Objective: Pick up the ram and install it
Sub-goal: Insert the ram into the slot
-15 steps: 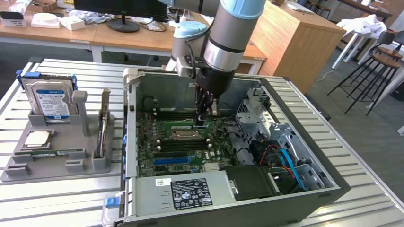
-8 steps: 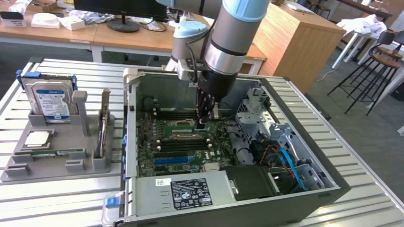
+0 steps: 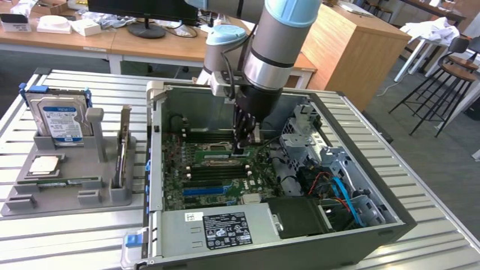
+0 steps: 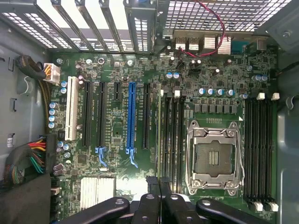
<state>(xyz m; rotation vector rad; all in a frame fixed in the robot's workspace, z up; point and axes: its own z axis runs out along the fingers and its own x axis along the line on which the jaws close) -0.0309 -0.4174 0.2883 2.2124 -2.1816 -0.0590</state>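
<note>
We see the tool [image 3: 244,147] clenched on the ram [image 4: 160,135], carried edge-down inside the open computer case [image 3: 352,242], parallel to the black memory slots [image 4: 174,135] beside the CPU socket [image 4: 214,156], presumably so that its edge lines up with a slot.

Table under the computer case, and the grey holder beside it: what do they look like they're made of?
The table looks like bare aluminium with a matte finish: pale silver ribbed slats with a dull sheen. The grey holder is likely matte plastic, possibly printed: even grey colour, blocky shapes, no gloss.
</note>
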